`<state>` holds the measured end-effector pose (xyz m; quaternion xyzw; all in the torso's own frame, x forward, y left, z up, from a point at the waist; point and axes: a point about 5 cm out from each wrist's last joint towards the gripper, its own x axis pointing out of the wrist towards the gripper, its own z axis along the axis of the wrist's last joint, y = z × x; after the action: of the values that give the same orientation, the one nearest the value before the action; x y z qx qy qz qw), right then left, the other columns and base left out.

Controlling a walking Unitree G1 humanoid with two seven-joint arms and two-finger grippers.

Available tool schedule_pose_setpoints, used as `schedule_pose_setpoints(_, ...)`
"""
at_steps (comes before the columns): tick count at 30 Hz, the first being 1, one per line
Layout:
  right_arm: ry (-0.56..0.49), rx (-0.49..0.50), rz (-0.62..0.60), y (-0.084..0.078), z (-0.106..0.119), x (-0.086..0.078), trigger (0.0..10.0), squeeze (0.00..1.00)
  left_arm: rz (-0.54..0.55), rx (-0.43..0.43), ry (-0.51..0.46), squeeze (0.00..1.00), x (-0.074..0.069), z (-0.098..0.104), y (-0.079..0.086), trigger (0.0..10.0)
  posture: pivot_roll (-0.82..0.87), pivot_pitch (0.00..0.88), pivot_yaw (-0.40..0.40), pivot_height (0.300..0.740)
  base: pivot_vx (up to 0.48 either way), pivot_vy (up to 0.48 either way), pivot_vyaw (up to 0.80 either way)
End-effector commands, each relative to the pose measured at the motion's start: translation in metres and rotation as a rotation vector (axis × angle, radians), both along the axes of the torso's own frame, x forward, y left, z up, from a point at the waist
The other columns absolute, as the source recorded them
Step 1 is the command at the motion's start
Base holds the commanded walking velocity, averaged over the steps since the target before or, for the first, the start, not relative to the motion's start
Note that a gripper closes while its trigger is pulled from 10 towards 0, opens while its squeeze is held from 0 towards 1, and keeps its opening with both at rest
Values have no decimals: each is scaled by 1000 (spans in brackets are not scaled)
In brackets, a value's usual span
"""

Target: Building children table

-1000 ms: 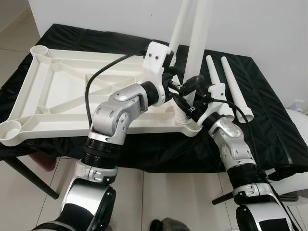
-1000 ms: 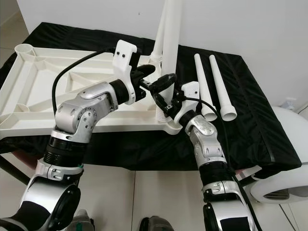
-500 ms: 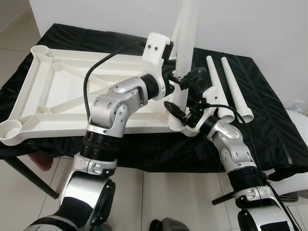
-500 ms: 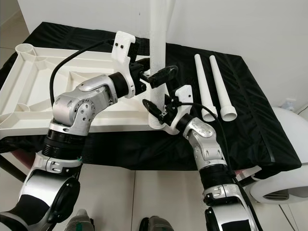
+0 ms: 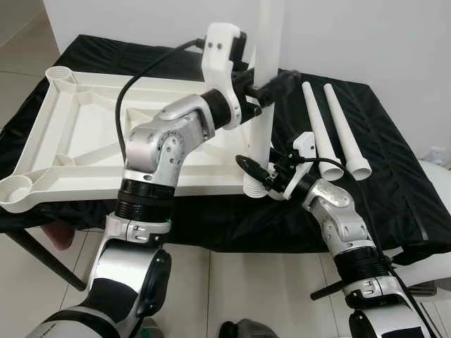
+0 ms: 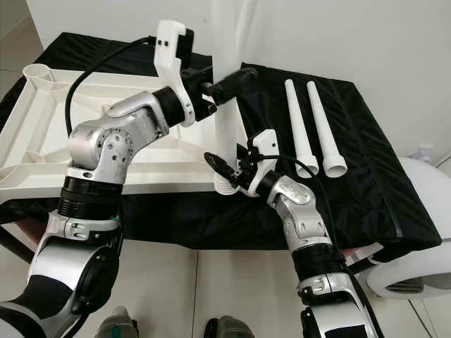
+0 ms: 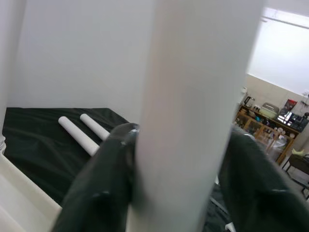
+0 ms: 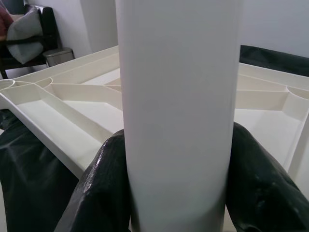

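Seating this tall white plastic leg (image 5: 265,84) means we hold it plumb over the corner socket at centre frame, left gripper (image 5: 271,86) clamped high, right gripper (image 5: 255,169) clamped low, the leg's threaded end not yet in the upturned cream ribbed plastic tabletop (image 5: 106,141) on black cloth (image 5: 394,176).

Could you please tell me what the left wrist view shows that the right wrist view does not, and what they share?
Left wrist view: two spare legs lying on the black cloth, with a furnished room behind. Right wrist view: the ribbed underside of the white tabletop and a dark chair in the background. Both: the upright white leg clamped between black fingers, the left pincer gripping it higher up and the right pincer near its base.
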<state>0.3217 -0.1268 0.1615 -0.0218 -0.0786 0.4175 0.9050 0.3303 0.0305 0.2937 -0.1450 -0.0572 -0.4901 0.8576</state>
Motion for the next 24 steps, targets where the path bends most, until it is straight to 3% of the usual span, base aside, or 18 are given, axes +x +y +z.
schedule_pose_setpoints(1,4,-14,-7,-5,0,0,10000,0,-37,-14,-33,0,-4,10,-5,0,78,0,-124,740,0,0,0)
schedule_pose_setpoints(9,-5,-13,-7,-4,2,2,10000,0,-58,-1,-48,0,-8,9,-8,0,78,0,-119,740,0,0,0)
schedule_pose_setpoints(14,15,-1,-22,-4,2,3,10000,0,-46,52,-71,0,-9,7,-10,0,78,0,-119,740,0,0,0)
schedule_pose_setpoints(15,36,23,-38,-4,2,5,10000,1000,-12,104,-99,0,-8,6,-12,10000,78,0,-118,740,0,0,0)
schedule_pose_setpoints(21,9,12,-172,-7,5,12,10000,1000,77,137,-128,0,-5,6,-11,10000,80,0,-121,740,0,0,0)
schedule_pose_setpoints(22,8,7,-209,-7,5,14,10000,239,101,141,-137,0,-5,6,-10,10000,80,0,-121,740,0,0,0)
schedule_pose_setpoints(24,-19,-14,-256,-7,6,16,10000,239,130,145,-145,0,-4,7,-9,10000,80,0,-122,740,0,0,0)
